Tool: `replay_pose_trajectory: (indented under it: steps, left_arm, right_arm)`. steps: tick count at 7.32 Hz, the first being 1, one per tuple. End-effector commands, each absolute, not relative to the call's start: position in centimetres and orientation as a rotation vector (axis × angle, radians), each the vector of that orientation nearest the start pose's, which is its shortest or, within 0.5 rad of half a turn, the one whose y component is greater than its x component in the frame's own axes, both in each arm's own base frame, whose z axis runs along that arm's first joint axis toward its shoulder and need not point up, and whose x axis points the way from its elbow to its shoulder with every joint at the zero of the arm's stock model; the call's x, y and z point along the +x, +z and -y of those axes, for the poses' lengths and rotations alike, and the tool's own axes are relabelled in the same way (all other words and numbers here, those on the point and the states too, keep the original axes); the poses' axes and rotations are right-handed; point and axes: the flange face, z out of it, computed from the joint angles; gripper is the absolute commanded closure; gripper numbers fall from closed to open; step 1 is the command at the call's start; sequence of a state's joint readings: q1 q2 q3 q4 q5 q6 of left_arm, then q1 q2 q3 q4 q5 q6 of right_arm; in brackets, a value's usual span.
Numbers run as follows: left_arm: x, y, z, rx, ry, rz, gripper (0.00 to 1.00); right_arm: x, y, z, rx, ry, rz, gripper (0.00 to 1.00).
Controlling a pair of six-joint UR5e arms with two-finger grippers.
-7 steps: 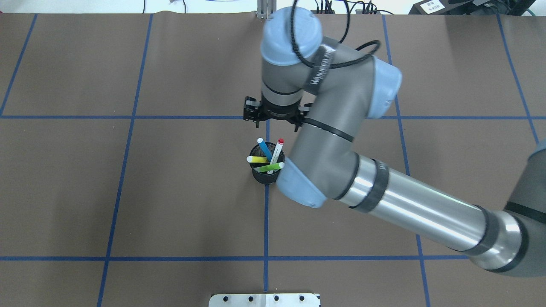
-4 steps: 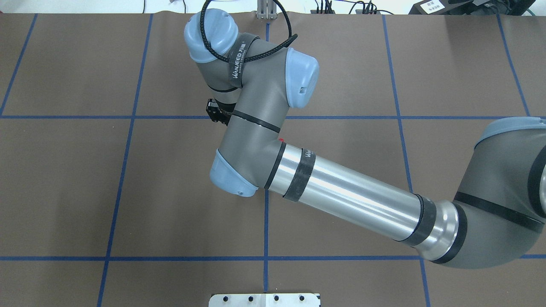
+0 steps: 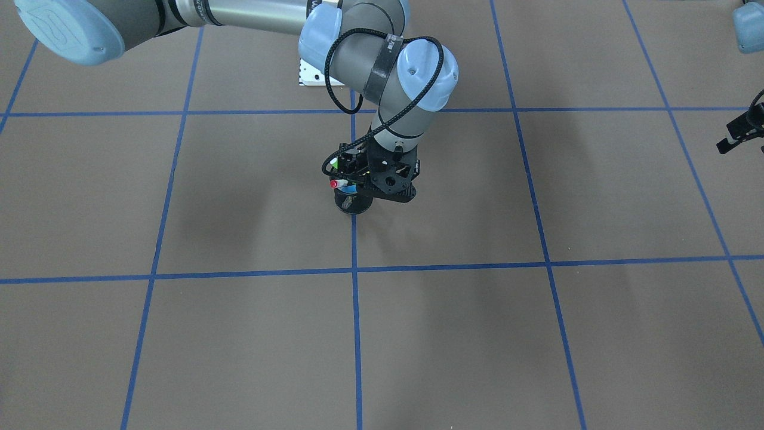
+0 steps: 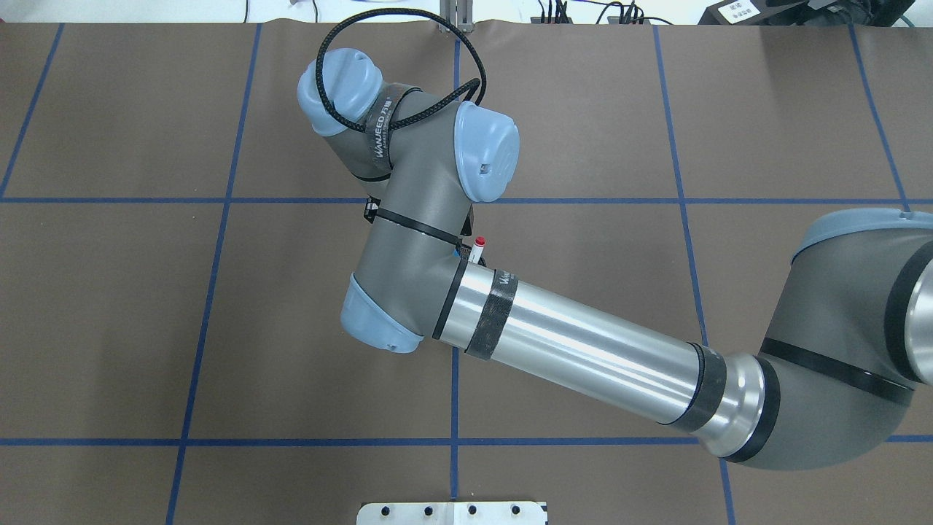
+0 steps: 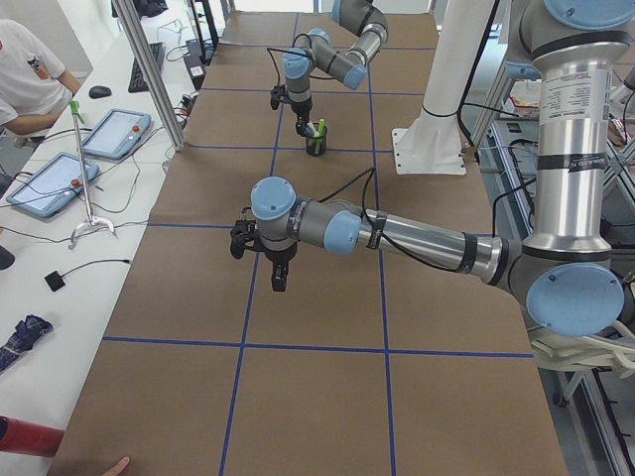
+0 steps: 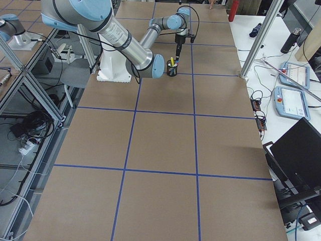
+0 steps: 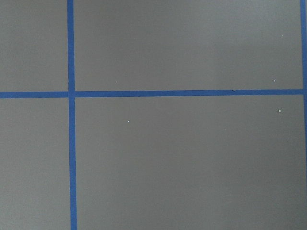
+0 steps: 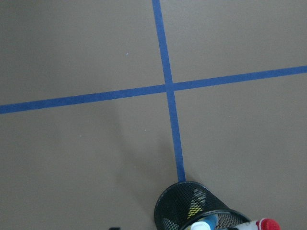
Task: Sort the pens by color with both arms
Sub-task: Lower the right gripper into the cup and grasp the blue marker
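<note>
A black mesh cup (image 3: 352, 204) stands on the centre blue line and holds the pens. I see the red pen's cap (image 3: 338, 184), a bit of the blue pen (image 3: 350, 189) and a green tip (image 3: 334, 162); the yellow pen (image 6: 171, 61) shows from the side. My right gripper (image 3: 382, 190) hangs right at the cup's rim. It is still mostly open and closing. From above, the right arm (image 4: 583, 343) covers the cup and only the red cap (image 4: 479, 242) peeks out. My left gripper (image 3: 739, 136) hovers far off over bare mat, its state unclear.
Brown mat (image 4: 219, 328) with a blue tape grid covers the table. A white base plate (image 4: 452, 512) sits at the near edge. A person sits at a side desk (image 5: 60, 169) with tablets, beyond the table.
The right arm's wrist and elbow swung to the overhead view's left and came over the cup, hiding the pens that showed a second ago. Only the red cap still shows.
</note>
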State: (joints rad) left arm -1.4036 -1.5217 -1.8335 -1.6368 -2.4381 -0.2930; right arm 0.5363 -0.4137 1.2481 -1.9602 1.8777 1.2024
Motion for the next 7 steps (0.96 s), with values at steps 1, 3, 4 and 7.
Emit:
replay_pose_trajectory:
  steps: [1, 3, 4, 7]
  left_arm:
    - [2.3, 53.7, 47.9, 0.06, 0.006, -0.901, 0.0]
    - [2.3, 53.9, 47.9, 0.058, 0.004, -0.899, 0.0]
    - [2.3, 53.8, 47.9, 0.059, 0.005, -0.899, 0.0]
    - [2.3, 53.6, 47.9, 0.063, 0.007, -0.901, 0.0]
  right_arm:
    - [-62.2, 8.7, 48.9, -0.075, 0.069, 0.52, 0.4]
    - [-62.2, 9.1, 49.0, -0.076, 0.067, 0.515, 0.45]
    - [-62.2, 9.2, 49.1, -0.068, 0.049, 0.512, 0.46]
    - [-62.2, 9.6, 49.1, -0.067, 0.045, 0.507, 0.49]
